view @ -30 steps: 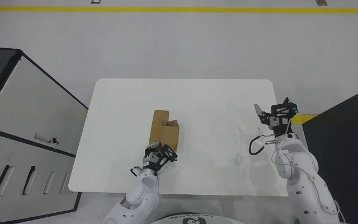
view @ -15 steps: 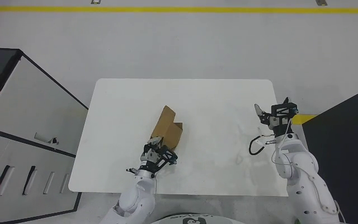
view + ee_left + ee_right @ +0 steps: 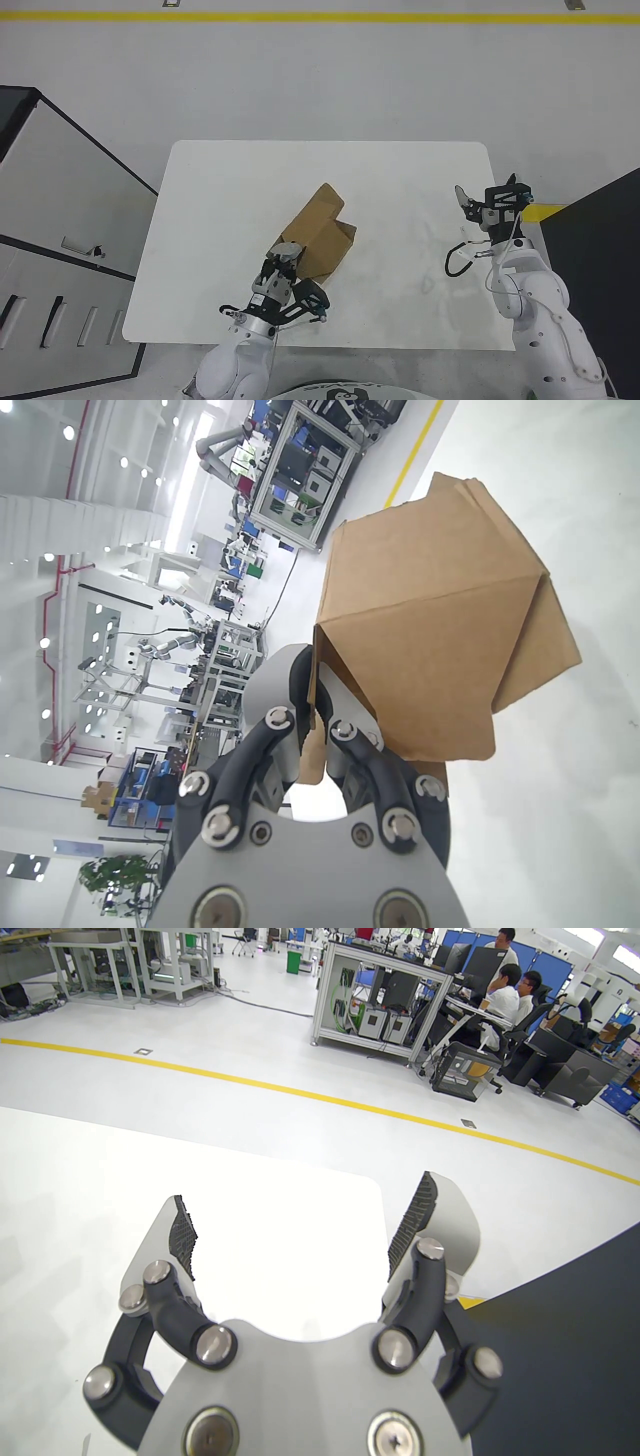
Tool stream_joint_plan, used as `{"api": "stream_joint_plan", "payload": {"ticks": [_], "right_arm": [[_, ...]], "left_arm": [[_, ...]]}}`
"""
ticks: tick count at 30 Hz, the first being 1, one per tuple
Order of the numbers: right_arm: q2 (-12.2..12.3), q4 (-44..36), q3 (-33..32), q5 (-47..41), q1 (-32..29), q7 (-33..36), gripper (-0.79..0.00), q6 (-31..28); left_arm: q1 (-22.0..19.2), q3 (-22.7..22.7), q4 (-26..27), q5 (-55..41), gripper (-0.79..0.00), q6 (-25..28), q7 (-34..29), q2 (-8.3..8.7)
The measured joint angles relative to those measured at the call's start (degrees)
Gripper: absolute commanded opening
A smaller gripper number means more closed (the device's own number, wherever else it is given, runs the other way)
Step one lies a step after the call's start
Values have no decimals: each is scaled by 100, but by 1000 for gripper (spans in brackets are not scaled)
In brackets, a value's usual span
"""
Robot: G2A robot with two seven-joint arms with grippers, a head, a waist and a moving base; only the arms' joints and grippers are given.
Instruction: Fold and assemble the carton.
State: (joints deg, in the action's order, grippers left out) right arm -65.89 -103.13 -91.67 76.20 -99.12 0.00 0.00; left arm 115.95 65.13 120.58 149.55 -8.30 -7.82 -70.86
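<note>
**Operator:** Where's my carton?

**Spotter:** Your carton is near the middle of the desk, slightly to the left. It is half opened and lies at a slant, with its far end aimed at the desk's far edge.

**Operator:** And the left claw?

**Spotter:** Your left claw is clamped on one cardboard edge at the carton's near end. I'd judge you hold it there so you can swing the body round and pull the walls open.

**Operator:** The right one?

**Spotter:** Your right claw hangs just inside the right edge, spread wide and empty, well apart from the carton. There it leaves you room to turn the cardboard, and it is free to come in and press.

**Operator:** Count for me.

**Spotter:** One carton, one desk and two claws, one gripping and one free. I make out two flaps at the far end, but the layers overlap, so that count may be off.

**Operator:** How far along am I?

**Spotter:** Early, I'd say. The walls aren't square and neither end is closed.
</note>
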Motion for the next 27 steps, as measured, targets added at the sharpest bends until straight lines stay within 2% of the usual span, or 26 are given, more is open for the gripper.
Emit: {"api": "stream_joint_plan", "payload": {"ticks": [5,8,18,22,27], "right_arm": [[0,0,0,0,0,0,0,0],[0,0,0,0,0,0,0,0],[0,0,0,0,0,0,0,0],[0,0,0,0,0,0,0,0],[0,0,0,0,0,0,0,0]], "left_arm": [[-28,13,-6,-62,-785,19,29,-1],[-53,105,136,-152,-785,41,263,19],[196,698,1428,-223,-785,523,1562,180],[113,885,1406,-64,-785,315,1969,212],[115,879,1406,-68,-785,329,1944,211]]}}
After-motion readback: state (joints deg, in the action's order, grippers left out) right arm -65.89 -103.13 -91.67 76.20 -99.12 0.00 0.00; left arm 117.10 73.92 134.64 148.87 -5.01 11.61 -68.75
